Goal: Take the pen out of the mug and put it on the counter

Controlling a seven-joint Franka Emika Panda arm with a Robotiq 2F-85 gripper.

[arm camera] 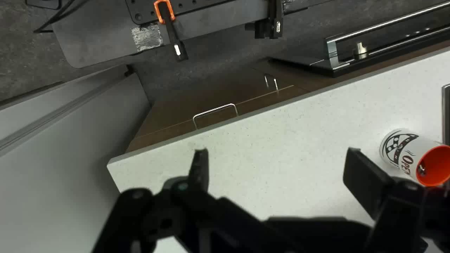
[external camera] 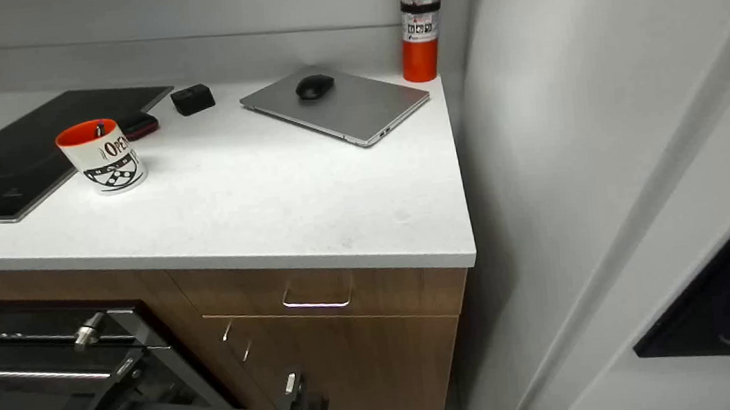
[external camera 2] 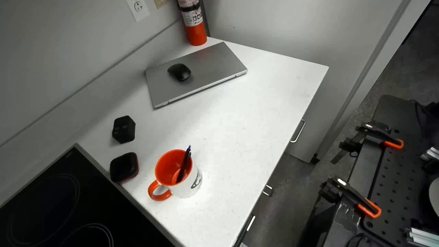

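Observation:
The mug (external camera: pixel 116 170) is white with a red inside and a dark emblem. It stands on the white counter (external camera: pixel 272 200) beside the cooktop. In an exterior view the mug (external camera 2: pixel 192 184) shows its orange-red handle. The pen (external camera 2: pixel 184 165) is slim and dark and leans inside the mug, its tip just over the rim. Only its end shows in the wrist view (arm camera: pixel 422 170), where the mug (arm camera: pixel 415 151) is at the right edge. My gripper (arm camera: pixel 277 154) is open and empty above the counter (arm camera: pixel 299 119), with the mug beyond its right finger. It is out of both exterior views.
A black cooktop (external camera 2: pixel 44 206) adjoins the mug's area. A black-and-red case (external camera 2: pixel 124 167) and a black block (external camera 2: pixel 123 129) stand near the mug. A laptop (external camera 2: pixel 212 65) with a mouse (external camera 2: pixel 179 72) on it and a fire extinguisher (external camera 2: pixel 196 32) are at the back.

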